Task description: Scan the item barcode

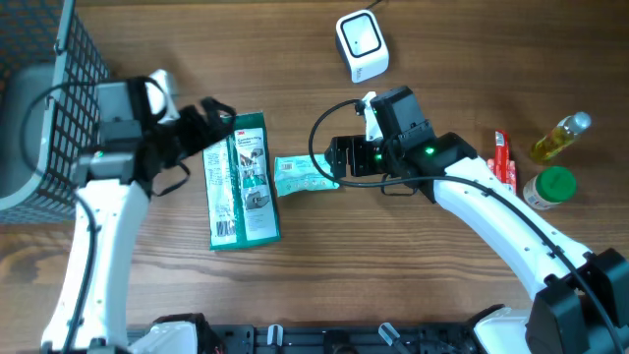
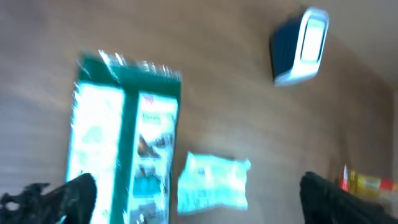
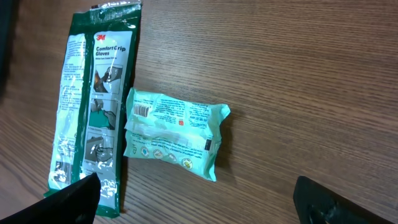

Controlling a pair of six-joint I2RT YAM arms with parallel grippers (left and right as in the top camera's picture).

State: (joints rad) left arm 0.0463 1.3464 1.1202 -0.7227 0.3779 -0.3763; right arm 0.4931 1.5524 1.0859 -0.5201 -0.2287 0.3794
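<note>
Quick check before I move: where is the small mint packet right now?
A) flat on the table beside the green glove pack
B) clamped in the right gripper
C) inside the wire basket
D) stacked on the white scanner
A: the small mint packet lies flat on the table, alongside the green glove pack.

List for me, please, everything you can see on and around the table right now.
glove packet: one, dark green, centre-left, lying flat
small pouch: one, pale green, just right of the glove packet
scanner: one, white, far side, centre
wire basket: one, black, far left corner
red packet: one, red, right side
bottle: one, yellow, far right
jar: one, green lid, beside the bottle
table: one, brown wood
left fingers: two, black, open, near the glove packet's far end
right fingers: two, black, open, at the pouch's right end
</note>
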